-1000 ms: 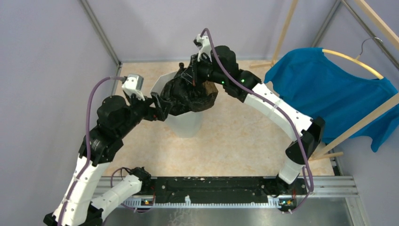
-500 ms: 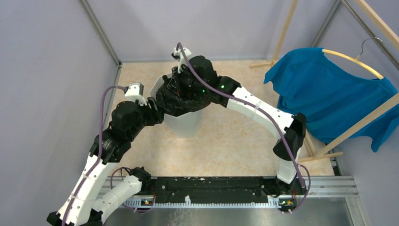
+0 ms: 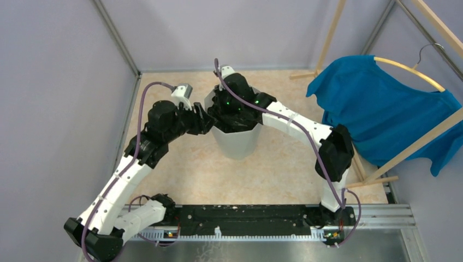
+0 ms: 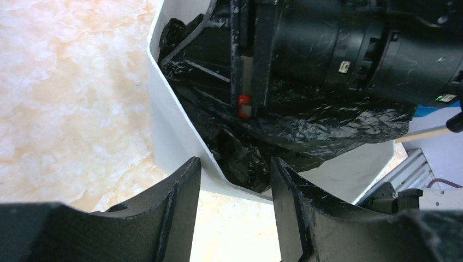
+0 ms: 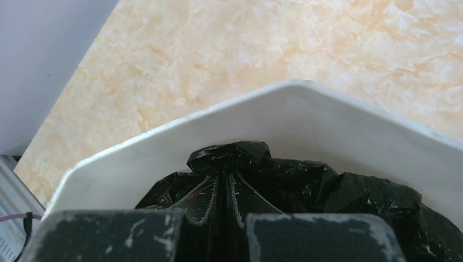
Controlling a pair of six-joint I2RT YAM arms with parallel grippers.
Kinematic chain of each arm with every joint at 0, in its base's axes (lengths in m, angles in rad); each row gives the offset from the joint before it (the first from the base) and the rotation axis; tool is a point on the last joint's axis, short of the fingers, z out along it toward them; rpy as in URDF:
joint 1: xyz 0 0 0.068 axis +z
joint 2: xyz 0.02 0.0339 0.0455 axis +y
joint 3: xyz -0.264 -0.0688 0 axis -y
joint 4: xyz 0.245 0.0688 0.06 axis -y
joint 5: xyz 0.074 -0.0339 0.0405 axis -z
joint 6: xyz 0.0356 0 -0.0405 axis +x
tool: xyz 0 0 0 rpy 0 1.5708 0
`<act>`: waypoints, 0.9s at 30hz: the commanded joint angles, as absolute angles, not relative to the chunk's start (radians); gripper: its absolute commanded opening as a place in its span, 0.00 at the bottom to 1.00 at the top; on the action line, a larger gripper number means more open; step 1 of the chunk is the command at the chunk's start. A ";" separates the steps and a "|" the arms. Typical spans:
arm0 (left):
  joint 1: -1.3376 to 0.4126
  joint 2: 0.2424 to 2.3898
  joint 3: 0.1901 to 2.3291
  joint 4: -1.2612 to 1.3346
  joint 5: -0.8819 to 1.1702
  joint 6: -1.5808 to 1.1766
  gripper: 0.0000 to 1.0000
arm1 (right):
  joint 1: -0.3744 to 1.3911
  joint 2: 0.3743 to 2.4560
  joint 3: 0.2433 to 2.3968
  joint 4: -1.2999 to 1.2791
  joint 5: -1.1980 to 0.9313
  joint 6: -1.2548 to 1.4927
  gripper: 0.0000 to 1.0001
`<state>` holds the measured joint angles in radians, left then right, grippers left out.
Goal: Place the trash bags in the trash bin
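So the right claw (image 5: 226, 185) is pinching the trash bag (image 5: 327, 185) inside the trash bin (image 3: 237, 143), mid-frame; the left claw (image 4: 235, 164) sits spread astride its rim. Clingy plastic could ride back out on withdrawal.

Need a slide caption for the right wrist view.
Right gripper shut on the black trash bag, inside the white trash bin.
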<state>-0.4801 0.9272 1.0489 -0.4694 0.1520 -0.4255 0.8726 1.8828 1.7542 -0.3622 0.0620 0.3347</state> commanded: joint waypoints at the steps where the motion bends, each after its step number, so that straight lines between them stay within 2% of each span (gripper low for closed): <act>1: -0.486 0.960 1.060 -0.451 0.266 -0.427 0.56 | 0.876 1.821 1.744 -0.310 0.085 0.345 0.00; 8: -0.485 0.867 1.122 -0.583 0.186 -0.368 0.76 | 0.873 1.711 1.795 -0.373 0.114 0.300 0.00; 14: -0.485 0.787 1.192 -0.603 0.170 -0.449 0.83 | 0.873 1.613 1.762 -0.363 0.101 0.320 0.00; 22: -0.483 0.896 1.266 -0.459 0.369 -0.538 0.85 | 0.873 1.564 1.710 -0.269 0.072 0.469 0.00; 27: -0.485 0.970 1.260 -0.410 0.399 -0.543 0.78 | 0.873 1.557 1.695 -0.233 0.071 0.543 0.00</act>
<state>-0.4812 0.9112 1.2491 -0.4877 0.3290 -0.5156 0.8684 1.5894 1.7016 -0.2970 0.0792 0.4599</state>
